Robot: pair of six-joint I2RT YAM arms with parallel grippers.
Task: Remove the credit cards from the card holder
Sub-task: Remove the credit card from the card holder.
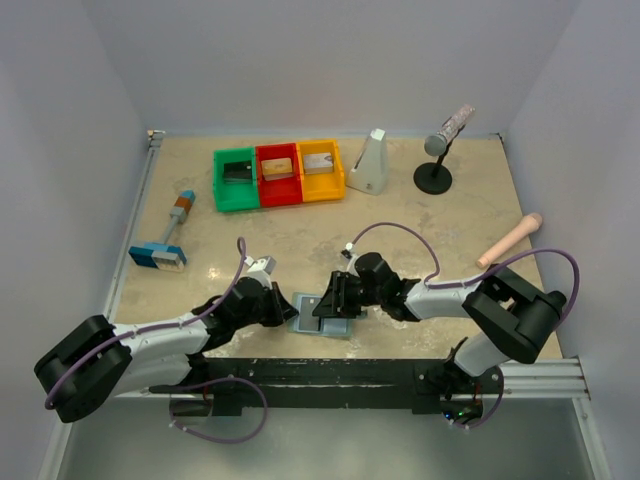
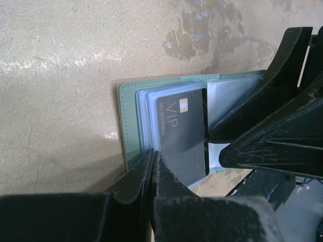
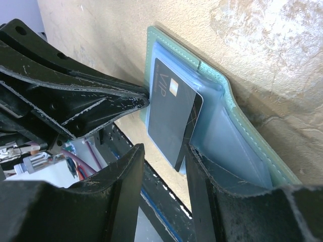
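Note:
The card holder (image 1: 322,316) lies open near the table's front edge, pale blue pockets up (image 2: 132,118) (image 3: 237,136). A black credit card marked VIP (image 2: 181,133) (image 3: 174,118) sticks slightly out of its left pocket. My left gripper (image 1: 287,310) (image 2: 153,154) is shut, its tips pressed on the left pocket's edge beside the card. From the right comes my right gripper (image 1: 333,300) (image 3: 164,154), jaws open, straddling the card's free lower corner with a gap on each side. One of its fingers (image 3: 212,171) rests on the holder's right inner face.
Green (image 1: 237,180), red (image 1: 278,173) and yellow (image 1: 321,168) bins stand in a row at the back, each with a small flat item inside. A blue-headed brush (image 1: 160,253) lies left. A white wedge (image 1: 369,163), a microphone stand (image 1: 438,150) and a pale rod (image 1: 508,241) are at the right.

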